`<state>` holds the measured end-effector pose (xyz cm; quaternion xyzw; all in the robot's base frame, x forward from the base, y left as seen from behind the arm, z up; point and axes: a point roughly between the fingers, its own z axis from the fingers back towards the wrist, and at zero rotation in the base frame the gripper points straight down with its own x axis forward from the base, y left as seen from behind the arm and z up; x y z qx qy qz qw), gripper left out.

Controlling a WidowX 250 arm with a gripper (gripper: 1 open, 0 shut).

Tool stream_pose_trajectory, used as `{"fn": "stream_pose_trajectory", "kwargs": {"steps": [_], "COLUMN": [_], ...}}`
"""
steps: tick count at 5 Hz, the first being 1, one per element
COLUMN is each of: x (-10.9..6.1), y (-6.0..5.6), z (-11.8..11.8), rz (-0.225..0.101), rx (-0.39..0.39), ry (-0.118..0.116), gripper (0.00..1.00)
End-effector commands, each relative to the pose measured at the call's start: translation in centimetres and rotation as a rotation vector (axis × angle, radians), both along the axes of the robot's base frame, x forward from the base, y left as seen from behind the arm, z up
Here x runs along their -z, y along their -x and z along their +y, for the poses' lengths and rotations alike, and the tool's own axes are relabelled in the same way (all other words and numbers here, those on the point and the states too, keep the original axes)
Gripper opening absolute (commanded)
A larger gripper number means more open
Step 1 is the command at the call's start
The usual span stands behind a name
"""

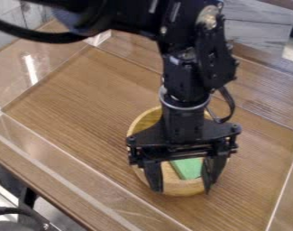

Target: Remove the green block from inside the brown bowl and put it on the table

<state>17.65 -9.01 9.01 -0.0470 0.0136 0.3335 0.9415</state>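
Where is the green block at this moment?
In the camera view the green block lies inside the brown bowl, low and right of centre, between the fingers of the open gripper.

text: none legible — labels: none — brands: none — numbers or signs: none

A small clear plastic stand (88, 27), folded into a V, sits at the far left, with a pale wall (263, 23) at the far right.
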Motion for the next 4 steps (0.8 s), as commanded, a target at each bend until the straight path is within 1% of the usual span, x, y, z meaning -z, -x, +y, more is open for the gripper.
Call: {"fn": "stream_pose_trajectory", "kwargs": {"steps": [1, 4], "x": [-0.6, -0.1], "y": [-1.0, -2.5], "z": [0.3, 2.2], "rz": [-0.04, -0.043], "rx": [-0.012, -0.054], "ry": [0.022, 0.038], "gripper": [1.0, 1.0]}}
